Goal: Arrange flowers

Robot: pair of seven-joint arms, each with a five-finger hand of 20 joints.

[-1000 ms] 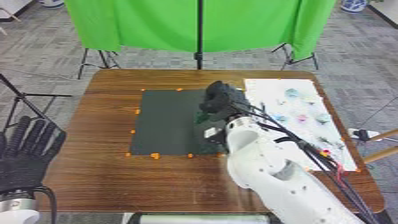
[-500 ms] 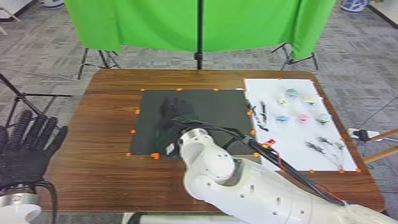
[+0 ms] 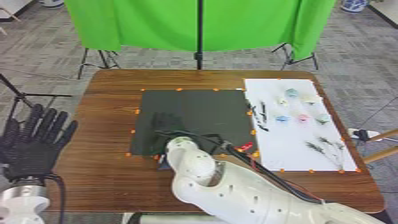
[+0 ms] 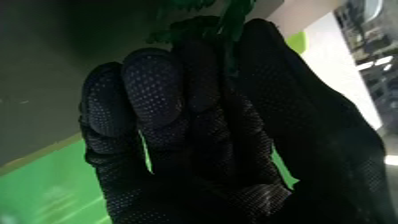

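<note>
The black-gloved right hand (image 4: 155, 95) pinches a green leafy sprig (image 4: 234, 20), likely for careful placement on the dark rectangular mat (image 3: 209, 110) (probably the backdrop).

A brown wooden table (image 3: 98, 165) holds a dark mat (image 3: 209, 110), a white sheet (image 3: 282, 142) beside it and orange markers (image 3: 155, 156)
</note>
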